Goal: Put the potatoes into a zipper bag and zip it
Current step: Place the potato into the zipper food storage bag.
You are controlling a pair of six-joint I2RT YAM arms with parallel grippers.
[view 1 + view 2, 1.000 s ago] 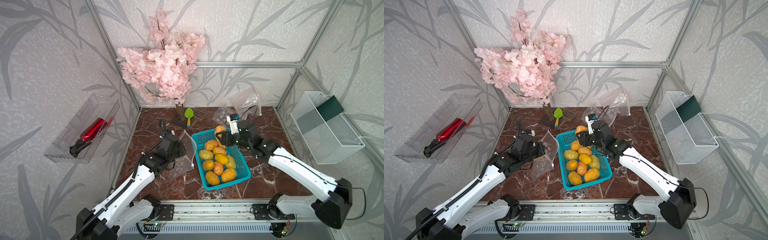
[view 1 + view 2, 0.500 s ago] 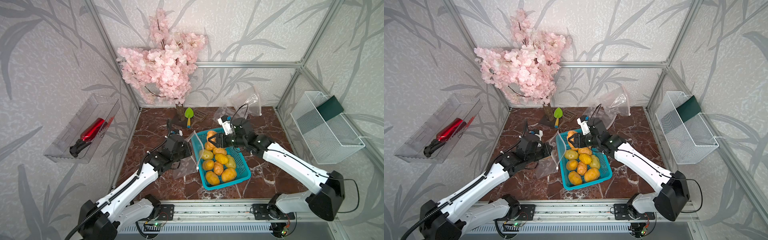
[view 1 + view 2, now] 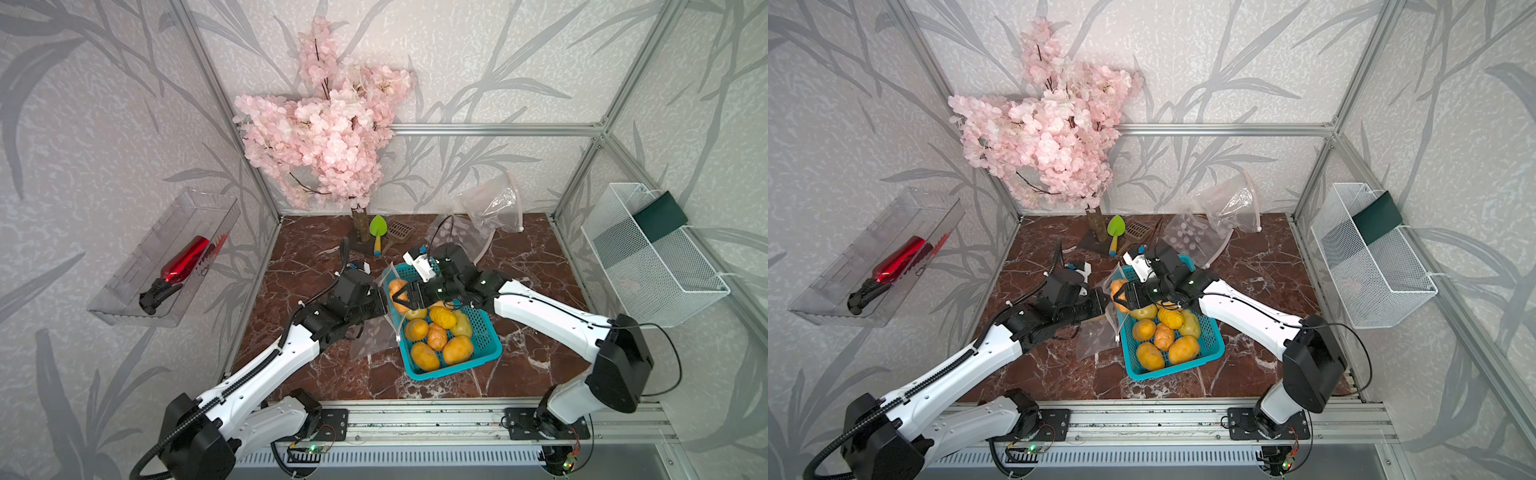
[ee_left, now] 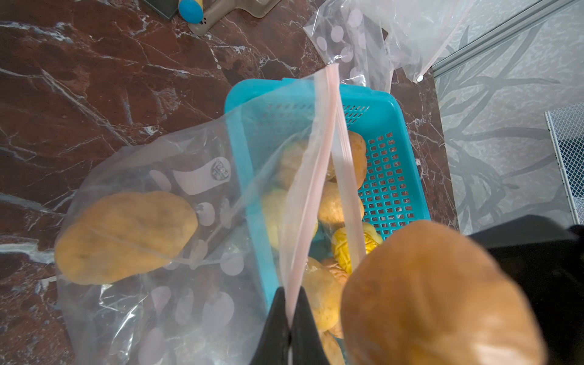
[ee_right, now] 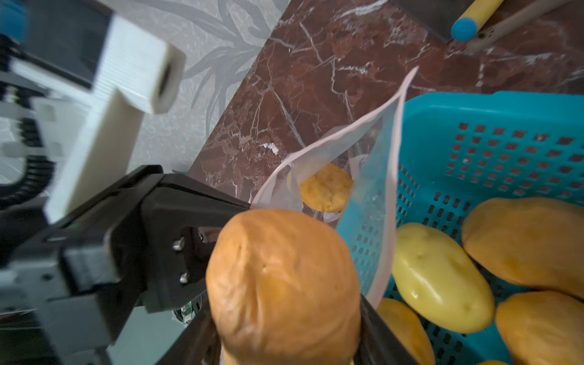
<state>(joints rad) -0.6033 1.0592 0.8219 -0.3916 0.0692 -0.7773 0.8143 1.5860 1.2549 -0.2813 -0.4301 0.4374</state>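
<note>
- Over the last second you swung the right gripper [image 3: 402, 300] off the far end of the basket [image 3: 453, 370] toward its left side. You also brought the left gripper [image 3: 384, 306] in, with the zipper bag [image 3: 372, 338] lifted to meet it.
- That put the carried potato [image 5: 281, 284] right at the bag's mouth, above the basket's left wall and not yet inside. Judging by this, the drop was your next step.
- The right gripper was clamped on that potato, a finger on either side. The left gripper was pressed together on the bag's pink zip strip [image 4: 316, 177], holding the rim up.
- The held potato's long axis seemed to run across the fingers, one blunt end sticking up toward the right wrist camera.
- The mouth stood open only as a narrow slit, facing up and toward the right gripper, so a nose-first entry suited it.
- One potato in the bag [image 4: 126, 237] already lay flat on the bench [image 3: 316, 249]; the rest of the potatoes [image 3: 440, 332] sat in the basket.
</note>
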